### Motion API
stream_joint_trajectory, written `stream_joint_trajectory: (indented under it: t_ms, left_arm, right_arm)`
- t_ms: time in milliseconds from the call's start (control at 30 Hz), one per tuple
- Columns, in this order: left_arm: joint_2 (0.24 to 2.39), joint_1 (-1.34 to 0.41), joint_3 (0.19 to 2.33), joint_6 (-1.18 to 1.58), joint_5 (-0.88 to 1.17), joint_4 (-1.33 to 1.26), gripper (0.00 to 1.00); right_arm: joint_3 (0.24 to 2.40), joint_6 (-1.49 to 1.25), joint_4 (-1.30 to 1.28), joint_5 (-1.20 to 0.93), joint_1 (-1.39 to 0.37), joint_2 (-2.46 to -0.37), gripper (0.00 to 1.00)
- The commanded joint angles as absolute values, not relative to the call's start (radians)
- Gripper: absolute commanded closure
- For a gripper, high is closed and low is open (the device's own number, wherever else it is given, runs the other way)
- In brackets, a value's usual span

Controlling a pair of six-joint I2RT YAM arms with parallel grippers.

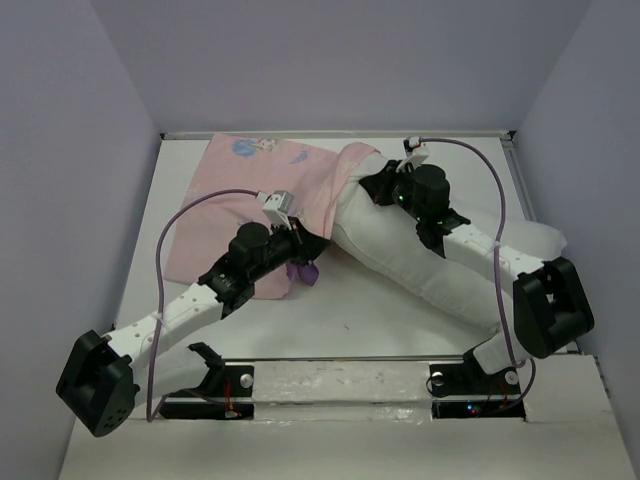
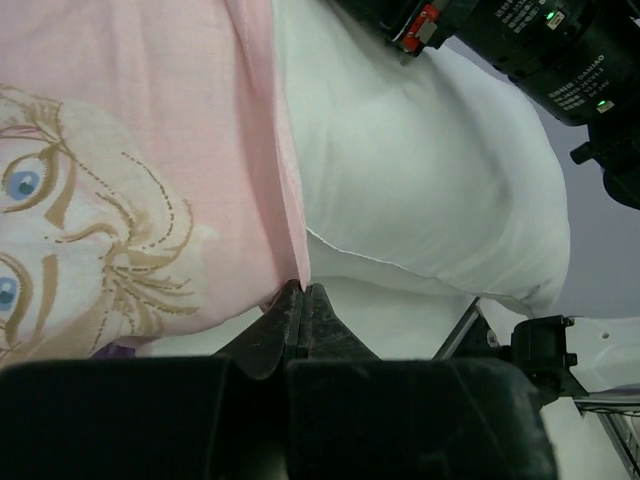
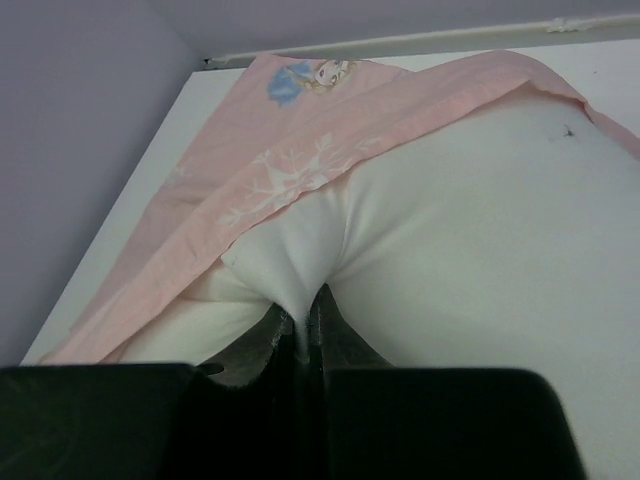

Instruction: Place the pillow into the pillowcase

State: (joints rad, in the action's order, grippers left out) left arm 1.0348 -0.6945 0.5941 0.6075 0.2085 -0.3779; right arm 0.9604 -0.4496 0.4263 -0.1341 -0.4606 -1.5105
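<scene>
The pink pillowcase (image 1: 250,195) lies at the back left of the table, pale reverse up, its open edge draped over the far end of the white pillow (image 1: 420,260). The pillow runs diagonally from the centre to the right. My left gripper (image 1: 308,245) is shut on the pillowcase's open edge; in the left wrist view the gripper (image 2: 302,291) pinches the pink hem (image 2: 290,200) beside the pillow (image 2: 420,170). My right gripper (image 1: 383,187) is shut on a bunched fold of the pillow (image 3: 480,250) in the right wrist view (image 3: 301,303), just below the pillowcase edge (image 3: 300,140).
The white table (image 1: 370,320) is walled by pale purple panels on the left, back and right. A metal rail (image 1: 340,133) runs along the back edge. A fold of the purple printed face (image 1: 304,272) hangs below the left gripper. The right arm (image 2: 540,50) hangs over the pillow.
</scene>
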Motion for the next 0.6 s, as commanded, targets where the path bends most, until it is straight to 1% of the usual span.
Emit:
stream_joint_trajectory:
  t_ms: [0, 67, 100, 167, 200, 300, 333, 367, 400, 433, 467, 500, 533, 567]
  left_arm:
    - [1.072, -0.706, 0.575, 0.598, 0.218, -0.448, 1.00]
    - [1.109, -0.724, 0.586, 0.606, 0.219, -0.485, 1.00]
    - [1.129, -0.756, 0.604, 0.614, 0.216, -0.503, 1.00]
    - [1.198, -0.804, 0.629, 0.614, 0.209, -0.518, 1.00]
    - [1.218, -0.852, 0.640, 0.608, 0.210, -0.526, 1.00]
    - [1.212, -0.914, 0.681, 0.583, 0.175, -0.543, 1.00]
    - [1.177, -0.919, 0.702, 0.586, 0.176, -0.534, 0.90]
    - [1.157, -0.919, 0.718, 0.584, 0.178, -0.522, 0.73]
    - [1.122, -0.917, 0.780, 0.550, 0.178, -0.444, 0.41]
    - [1.121, -0.917, 0.781, 0.520, 0.178, -0.381, 0.30]
    - [1.109, -0.916, 0.872, 0.491, 0.151, -0.311, 0.21]
    - [1.080, -0.916, 0.915, 0.462, 0.132, -0.251, 0.16]
    - [1.068, -0.914, 0.995, 0.413, 0.095, -0.141, 0.12]
    - [1.056, -0.904, 1.034, 0.397, 0.071, -0.091, 0.12]
  right_arm:
    - [1.028, -0.531, 0.563, -0.187, -0.451, -1.396, 1.00]
    - [1.031, -0.548, 0.561, -0.231, -0.451, -1.402, 1.00]
    - [1.040, -0.580, 0.558, -0.301, -0.451, -1.445, 1.00]
    - [1.026, -0.588, 0.580, -0.339, -0.478, -1.498, 1.00]
    - [1.022, -0.580, 0.571, -0.310, -0.489, -1.523, 1.00]
    - [0.989, -0.551, 0.542, -0.223, -0.489, -1.572, 1.00]
    - [0.977, -0.526, 0.526, -0.212, -0.489, -1.569, 1.00]
    - [0.973, -0.516, 0.520, -0.204, -0.489, -1.569, 1.00]
    - [0.959, -0.503, 0.505, -0.199, -0.489, -1.557, 1.00]
    - [0.959, -0.503, 0.500, -0.201, -0.489, -1.548, 1.00]
    - [0.948, -0.491, 0.499, -0.206, -0.489, -1.537, 1.00]
    - [0.924, -0.488, 0.499, -0.216, -0.489, -1.516, 1.00]
    - [0.910, -0.480, 0.499, -0.224, -0.489, -1.505, 1.00]
    - [0.884, -0.477, 0.499, -0.238, -0.489, -1.497, 1.00]
